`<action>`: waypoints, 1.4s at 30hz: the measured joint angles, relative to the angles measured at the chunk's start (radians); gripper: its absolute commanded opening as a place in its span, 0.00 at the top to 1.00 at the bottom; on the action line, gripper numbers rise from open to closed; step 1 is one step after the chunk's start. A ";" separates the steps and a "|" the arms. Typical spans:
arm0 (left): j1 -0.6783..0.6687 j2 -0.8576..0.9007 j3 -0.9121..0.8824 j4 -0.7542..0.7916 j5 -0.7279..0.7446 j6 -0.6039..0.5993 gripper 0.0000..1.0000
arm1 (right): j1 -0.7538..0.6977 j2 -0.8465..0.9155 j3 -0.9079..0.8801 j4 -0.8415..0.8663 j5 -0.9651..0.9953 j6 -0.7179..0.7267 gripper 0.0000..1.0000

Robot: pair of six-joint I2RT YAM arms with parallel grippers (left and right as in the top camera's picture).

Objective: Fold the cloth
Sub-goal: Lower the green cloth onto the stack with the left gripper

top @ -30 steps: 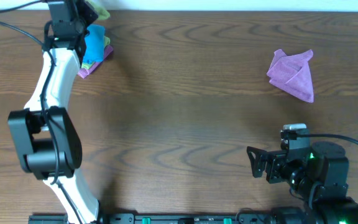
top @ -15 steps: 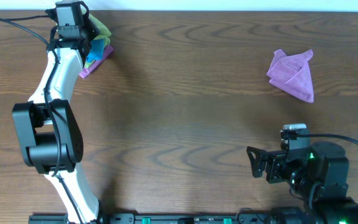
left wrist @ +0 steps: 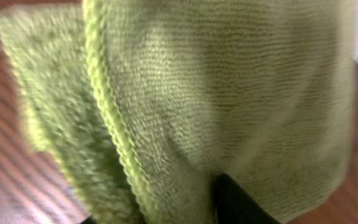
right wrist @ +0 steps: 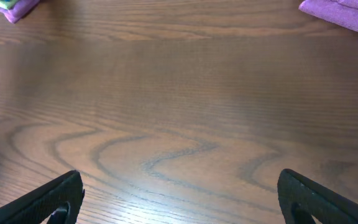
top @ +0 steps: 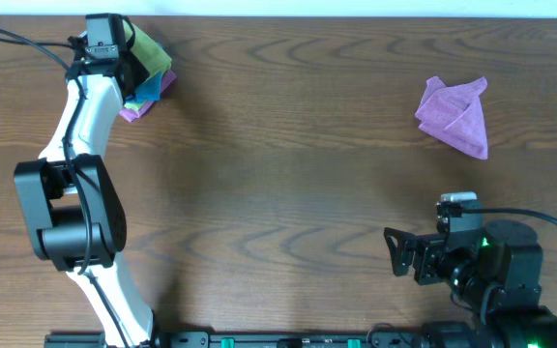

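Being let go by the opening left claw (left wrist: 186, 208): the lime-green cloth (left wrist: 229, 93). Only one dark finger tip (left wrist: 236, 203) peeking out, close to the middle of the claw. The other finger tip hidden under the soft green fuzz. Lime-green cloth right up against the claw's camera, filling nearly the whole view. A bumpy stitched edge (left wrist: 114, 124) running down the cloth, just to one side of that finger tip. A bit of brown wooden table (left wrist: 2, 177) behind the cloth, down below the claw.

Seen from up high: the lime-green cloth bunched up and touching the left claw, right beside it, at the far corner of the table. Just next to the claw, peeking out from under the green, a bright blue cloth (top: 146, 91). Under the blue, a small purple cloth (top: 131, 109). All three in one little pile (top: 141, 97).

Right claw (right wrist: 185, 205) wide open, holding nothing at all. Two black fingers (right wrist: 48, 200) far apart, one at each side, with only bare wood between them. Well ahead of this claw and off to one side, a crumpled purple cloth (right wrist: 344, 12), lying on the table by itself. Far ahead on the other side, the little pile by the left claw. Right claw and lime-green cloth well apart.
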 measured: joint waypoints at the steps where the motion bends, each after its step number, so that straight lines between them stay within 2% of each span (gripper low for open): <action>1: 0.007 0.000 0.000 -0.008 -0.003 0.001 0.35 | 0.000 0.000 0.000 0.000 0.000 0.000 0.01; 14: 0.073 -0.072 0.000 -0.019 -0.007 0.046 0.10 | 0.000 0.000 0.000 0.000 0.000 0.000 0.01; 15: 0.075 -0.087 0.000 -0.019 -0.007 0.048 0.05 | 0.000 0.000 0.000 0.000 0.000 0.000 0.01; 27: 0.078 -0.208 0.000 -0.109 0.030 0.146 0.05 | 0.000 0.000 0.000 0.000 0.000 0.000 0.01; 28: 0.078 -0.214 0.000 -0.101 0.050 0.153 0.28 | 0.000 0.000 0.000 0.000 0.000 0.000 0.01; 29: 0.078 -0.217 0.000 -0.087 0.069 0.151 0.41 | 0.000 0.000 0.000 0.000 0.000 0.000 0.01; 30: 0.078 -0.217 0.000 -0.059 0.094 0.155 0.63 | 0.000 0.000 0.000 0.000 0.000 0.000 0.01; 31: 0.079 -0.217 0.000 -0.028 0.121 0.154 0.80 | 0.000 0.000 0.000 0.000 0.000 0.000 0.01; 32: 0.079 -0.217 0.000 -0.006 0.143 0.150 0.89 | 0.000 0.000 0.000 0.000 0.000 0.000 0.01; 33: 0.079 -0.215 0.000 0.020 0.164 0.146 0.94 | 0.000 0.000 0.000 0.000 0.000 0.000 0.01; 42: 0.075 0.006 0.000 0.294 0.210 0.095 0.94 | 0.000 0.000 0.000 -0.001 0.000 0.000 0.01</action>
